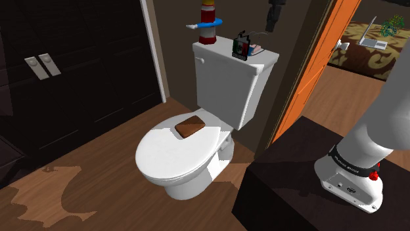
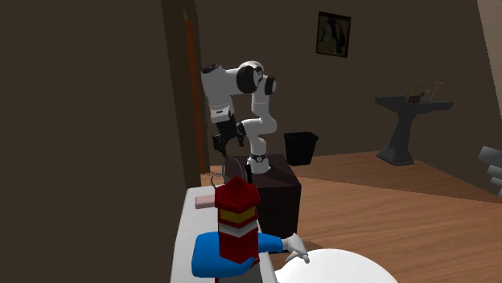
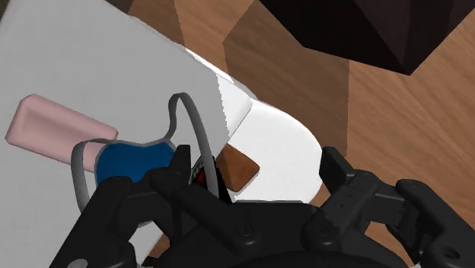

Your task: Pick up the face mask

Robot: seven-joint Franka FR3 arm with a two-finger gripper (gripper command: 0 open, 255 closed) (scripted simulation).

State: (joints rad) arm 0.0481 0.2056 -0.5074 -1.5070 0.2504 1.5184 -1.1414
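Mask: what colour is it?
The mask is blue with grey loops; it shows best in the wrist view.

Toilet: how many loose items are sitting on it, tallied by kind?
Red-and-white object with a blue ring, on the tank lid: 1
Face mask, on the tank lid: 1
Pink block, on the tank lid: 1
Brown block, on the seat lid: 1
Small black, red and green object, on the tank lid: 1
Total: 5

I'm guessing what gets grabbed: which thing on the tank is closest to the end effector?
The blue face mask with grey loops; the pink block lies farther off.
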